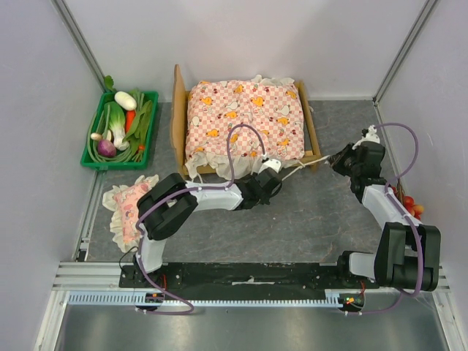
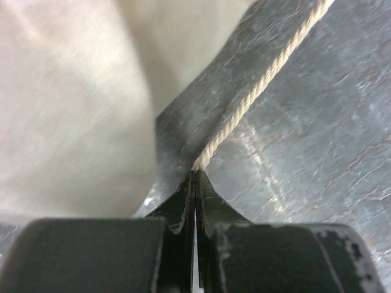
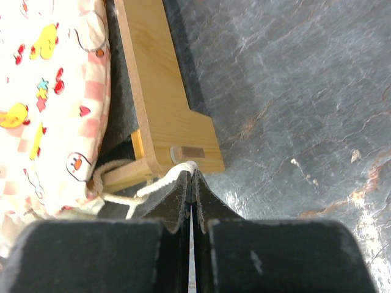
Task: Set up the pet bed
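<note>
The pet bed (image 1: 311, 123) stands far centre on the table (image 1: 307, 219), with the mattress (image 1: 245, 117) lying in it. A crate of vegetables (image 1: 110, 165) sits left of it, and a pillow (image 1: 130, 205) lies near left. A rope (image 1: 316, 161) runs off the bed's near right corner.

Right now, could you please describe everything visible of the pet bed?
The pet bed is a light-wood rectangular frame with an upright curved headboard at its left end and a dark grey fabric base. It stands flat on the grey table toward the far wall. A pink-checked mattress fills it, frills spilling over the near rail. A cream cord loops by its near right corner, where the right gripper holds that cord in shut jaws.
</note>
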